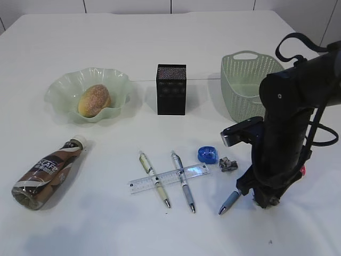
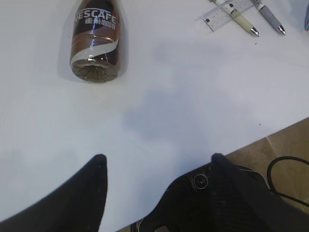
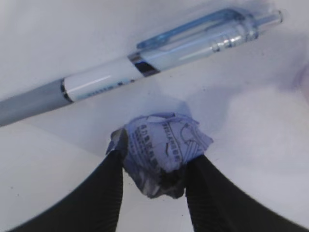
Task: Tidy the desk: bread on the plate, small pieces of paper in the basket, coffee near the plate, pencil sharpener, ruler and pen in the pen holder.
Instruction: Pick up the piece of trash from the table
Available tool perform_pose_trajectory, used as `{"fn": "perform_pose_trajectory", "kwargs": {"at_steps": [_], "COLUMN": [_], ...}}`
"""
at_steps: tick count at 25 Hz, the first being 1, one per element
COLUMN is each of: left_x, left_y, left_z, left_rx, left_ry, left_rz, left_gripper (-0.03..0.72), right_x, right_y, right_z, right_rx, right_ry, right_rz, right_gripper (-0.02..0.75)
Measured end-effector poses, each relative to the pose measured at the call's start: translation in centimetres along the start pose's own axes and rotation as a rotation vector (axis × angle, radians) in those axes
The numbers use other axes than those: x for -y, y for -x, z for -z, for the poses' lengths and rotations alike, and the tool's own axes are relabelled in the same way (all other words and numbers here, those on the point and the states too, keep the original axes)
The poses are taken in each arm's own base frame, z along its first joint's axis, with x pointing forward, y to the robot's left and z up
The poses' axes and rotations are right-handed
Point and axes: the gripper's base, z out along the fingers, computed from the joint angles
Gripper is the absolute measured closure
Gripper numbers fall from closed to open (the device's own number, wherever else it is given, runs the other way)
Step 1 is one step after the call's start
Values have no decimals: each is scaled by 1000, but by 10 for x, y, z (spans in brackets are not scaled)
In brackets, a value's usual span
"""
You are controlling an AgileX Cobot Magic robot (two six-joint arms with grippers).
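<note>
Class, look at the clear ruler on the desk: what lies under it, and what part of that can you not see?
Two pens lie under the ruler: a cream pen and a silver pen. Both show through the clear plastic, crossing beneath it. Nothing else shows there.

Right arm [image 1: 290, 122] at the right of the exterior view: black, bent over and pointing steeply down, wrist camera jutting toward the frame's centre, cables looping over its upper part. Right gripper [image 3: 153, 176] low in the right wrist view, jaws pressed from both sides against a crumpled paper ball [image 3: 159, 150], both fingers [image 3: 104, 193] dark and ribbed, rising from the bottom edge. In the exterior view, tip down close to the surface at lower right. Left gripper [image 2: 157, 166] only in the left wrist view: two black fingers at the bottom of the frame, spread wide apart, nothing between them, hovering above the surface near its edge.
</note>
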Motion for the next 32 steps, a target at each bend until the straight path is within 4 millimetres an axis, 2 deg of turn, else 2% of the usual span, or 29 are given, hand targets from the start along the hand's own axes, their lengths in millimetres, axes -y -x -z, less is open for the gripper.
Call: {"fn": "perform_pose_trajectory", "kwargs": {"at_steps": [2, 3, 4, 9, 18, 20, 22, 25, 27, 28, 29, 30, 32], "left_x": [0, 0, 0, 0, 0, 0, 0, 0, 0, 0, 0, 0, 0], "left_y": [0, 0, 0, 0, 0, 0, 0, 0, 0, 0, 0, 0, 0], "left_z": [0, 0, 0, 0, 0, 0, 0, 0, 0, 0, 0, 0, 0], "left_rx": [0, 0, 0, 0, 0, 0, 0, 0, 0, 0, 0, 0, 0], "left_ry": [0, 0, 0, 0, 0, 0, 0, 0, 0, 0, 0, 0, 0], "left_rz": [0, 0, 0, 0, 0, 0, 0, 0, 0, 0, 0, 0, 0], "left_gripper": [222, 222, 222, 222, 222, 222, 222, 222, 222, 222, 222, 222, 222], "right_x": [2, 2, 2, 3, 3, 4, 4, 6, 7, 7, 7, 8, 9], "right_y": [1, 1, 1, 1, -2, -3, -2, 1, 2, 5, 5, 11, 18], "right_z": [0, 0, 0, 0, 2, 25, 34, 69, 78, 94, 94, 110, 129], "right_rx": [9, 9, 12, 14, -12, 45, 73, 161, 183, 224, 224, 277, 339], "right_ry": [0, 0, 0, -3, -5, -10, -13, -22, -24, -25, -25, -24, -28], "right_rz": [-7, -7, -7, -5, -10, -17, -20, -28, -30, -34, -34, -39, -42], "right_gripper": [449, 449, 530, 694, 720, 720, 720, 720, 720, 720, 720, 720, 720]}}
